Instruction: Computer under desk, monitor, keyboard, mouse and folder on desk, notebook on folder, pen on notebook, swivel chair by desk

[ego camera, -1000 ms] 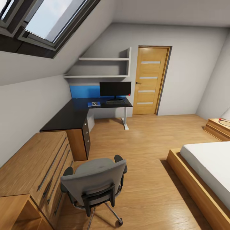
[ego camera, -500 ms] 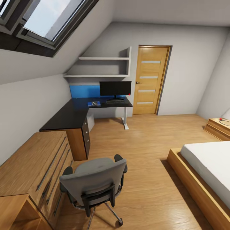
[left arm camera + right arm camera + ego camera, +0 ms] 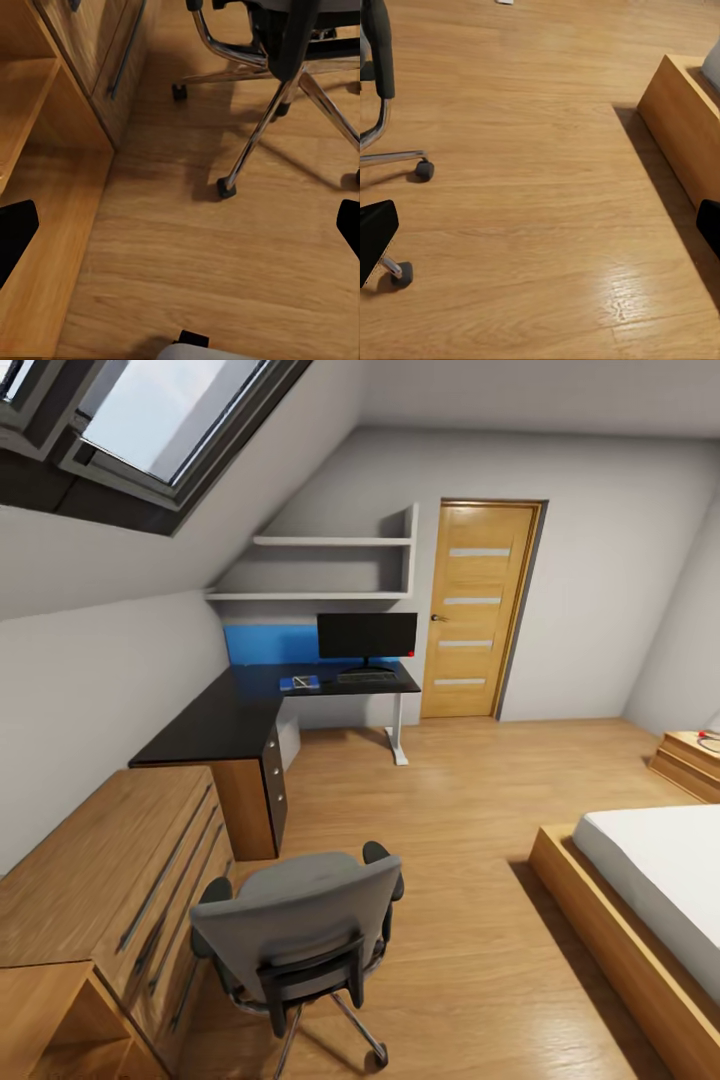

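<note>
Between the earlier head views and the present one the whole picture has shifted slightly, so the camera has moved, not the furniture; the robot is judged to be on its way toward the swivel chair (image 3: 300, 940). The left gripper (image 3: 180, 225) and right gripper (image 3: 540, 225) are both spread wide and empty, with bare floor (image 3: 547, 187) between the fingers. The chair's chrome base (image 3: 262, 127) lies just ahead of the left gripper. Far beyond both grippers, the monitor (image 3: 367, 636), keyboard (image 3: 367, 676) and a blue folder (image 3: 299, 682) are seen on the black worktop (image 3: 215, 720). The chair is well apart from the worktop.
</note>
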